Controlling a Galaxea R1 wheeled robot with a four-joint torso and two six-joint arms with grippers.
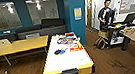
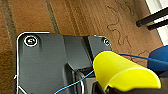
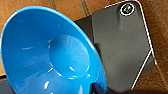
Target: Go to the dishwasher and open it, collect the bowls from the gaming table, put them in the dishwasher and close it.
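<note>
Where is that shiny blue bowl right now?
The shiny blue bowl looms close in the right wrist view, above the brown wooden floor.

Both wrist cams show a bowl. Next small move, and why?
Probably turn away from the gaming table toward the dishwasher: a yellow bowl shows at the left wrist and a blue bowl at the right, seemingly carried over the wood floor.
</note>
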